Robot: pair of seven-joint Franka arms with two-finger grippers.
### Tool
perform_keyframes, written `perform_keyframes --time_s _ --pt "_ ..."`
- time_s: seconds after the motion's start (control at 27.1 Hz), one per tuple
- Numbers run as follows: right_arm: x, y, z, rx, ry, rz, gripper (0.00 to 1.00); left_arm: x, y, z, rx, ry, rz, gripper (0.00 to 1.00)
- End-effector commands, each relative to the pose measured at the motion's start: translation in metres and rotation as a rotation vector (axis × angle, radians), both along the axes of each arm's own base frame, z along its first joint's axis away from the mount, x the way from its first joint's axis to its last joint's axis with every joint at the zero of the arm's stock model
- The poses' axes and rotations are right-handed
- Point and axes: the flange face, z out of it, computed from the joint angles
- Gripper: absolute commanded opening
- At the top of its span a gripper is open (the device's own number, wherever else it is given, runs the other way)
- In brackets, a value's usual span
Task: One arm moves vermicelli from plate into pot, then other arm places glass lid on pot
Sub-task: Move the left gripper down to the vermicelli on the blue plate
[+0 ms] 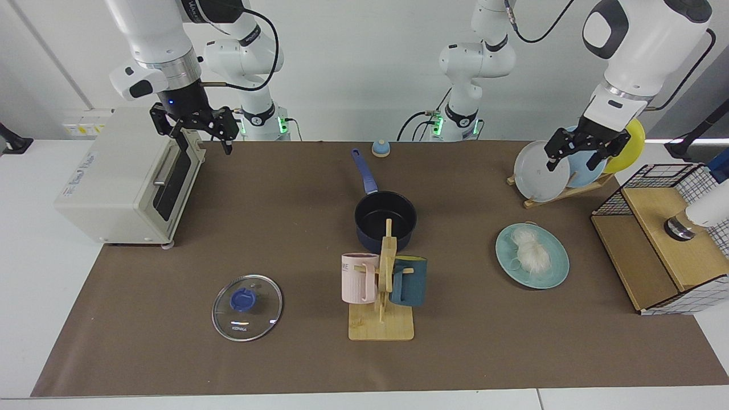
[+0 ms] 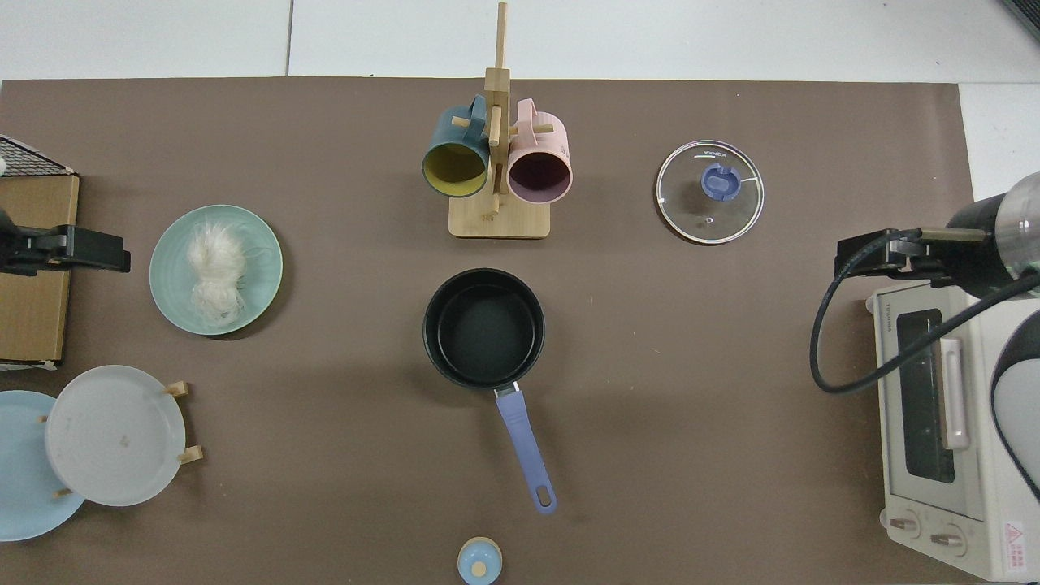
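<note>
On the brown mat (image 1: 285, 228), a toaster oven (image 1: 122, 182) is sitting at the left edge, the right gripper (image 1: 196, 134) hanging over the mat beside it, fingers spread, waiting. The left gripper (image 1: 584, 154), also spread and empty, is hovering before the plate rack (image 1: 555, 171), high above the plate (image 1: 555, 270) carrying the vermicelli (image 1: 531, 250). The mug stand (image 1: 383, 290) is partly blocking the pot (image 1: 385, 219) at centre. The glass lid (image 1: 247, 307) is lying near-left. In the top view only the left gripper is cut off.

A brown mat (image 1: 285, 239) covers the white table (image 1: 34, 273).
</note>
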Motion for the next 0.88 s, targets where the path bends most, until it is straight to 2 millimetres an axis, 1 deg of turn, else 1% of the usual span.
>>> perform_keyframes --time_s 0.0,0.07,0.11,0.15,0.26,0.33,0.41,0.52,0.63,0.77,0.85 --pt "0.000 -0.003 0.001 0.027 -0.003 0.015 1.00 0.033 0.007 -0.046 0.020 -0.002 0.010 1.00" --pt "0.000 -0.003 0.001 0.027 -0.003 0.015 1.00 0.047 0.009 -0.070 0.019 -0.003 0.019 1.00" --pt "0.000 -0.003 0.001 0.027 -0.003 0.015 1.00 0.053 0.011 -0.077 0.019 -0.013 0.021 1.00" --pt "0.000 -0.003 0.001 0.027 -0.003 0.015 1.00 0.056 0.013 -0.077 0.020 -0.036 0.022 1.00" --pt "0.001 -0.004 0.001 0.027 -0.003 0.014 1.00 0.059 0.026 -0.089 0.020 -0.038 0.044 1.00" --pt "0.001 -0.004 0.001 0.027 -0.003 0.014 1.00 0.068 0.027 -0.111 0.012 -0.019 0.055 1.00" --pt "0.001 -0.004 0.001 0.027 -0.003 0.014 1.00 0.073 0.024 -0.127 0.003 -0.009 0.055 1.00" --pt "0.001 -0.004 0.001 0.027 -0.003 0.014 1.00 0.072 0.023 -0.152 0.000 0.029 0.063 1.00" --pt "0.001 -0.004 0.001 0.027 -0.003 0.014 1.00 0.074 0.022 -0.169 -0.011 0.033 0.106 1.00" --pt "0.001 -0.004 0.001 0.027 -0.003 0.014 1.00 0.081 0.009 -0.206 -0.022 0.054 0.159 1.00" --pt "0.001 -0.004 0.001 0.027 -0.003 0.014 1.00 0.080 0.005 -0.223 -0.020 0.068 0.164 1.00"
